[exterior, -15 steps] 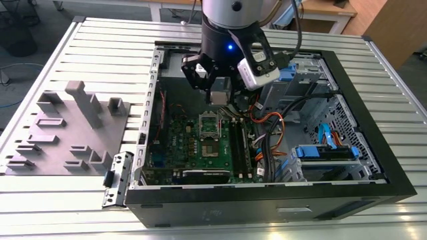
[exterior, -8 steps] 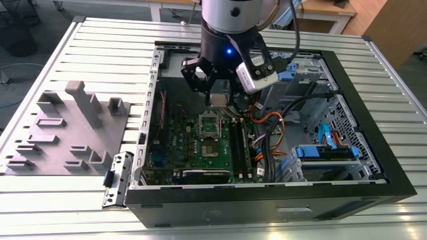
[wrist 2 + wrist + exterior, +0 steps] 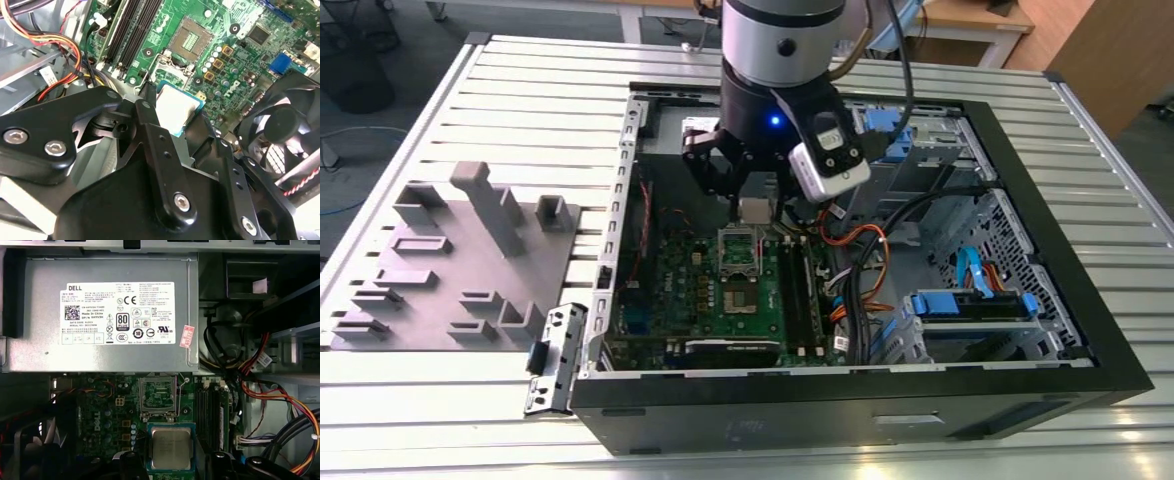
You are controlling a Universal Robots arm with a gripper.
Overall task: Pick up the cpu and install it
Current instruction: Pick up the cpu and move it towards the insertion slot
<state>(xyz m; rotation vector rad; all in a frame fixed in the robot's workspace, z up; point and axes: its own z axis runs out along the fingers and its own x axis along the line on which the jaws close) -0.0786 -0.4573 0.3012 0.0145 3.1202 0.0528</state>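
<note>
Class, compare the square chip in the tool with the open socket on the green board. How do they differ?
The silvery-grey square cpu has a smooth metal top; the open metal-framed socket shows a recessed contact grid. The cpu is held in the tool; the socket sits empty on the green motherboard. Both are square.

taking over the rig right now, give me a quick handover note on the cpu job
Gripper: shut on the cpu, holding it above the green motherboard inside the open computer case.
Socket: empty, with its contacts exposed. In both wrist views the cpu hangs beside it, not in it.
Done: the cpu is picked up and is over the board.
Left: the cpu is not yet seated in the socket.
Grey tray: outside the case, at the exterior view's left.
</note>
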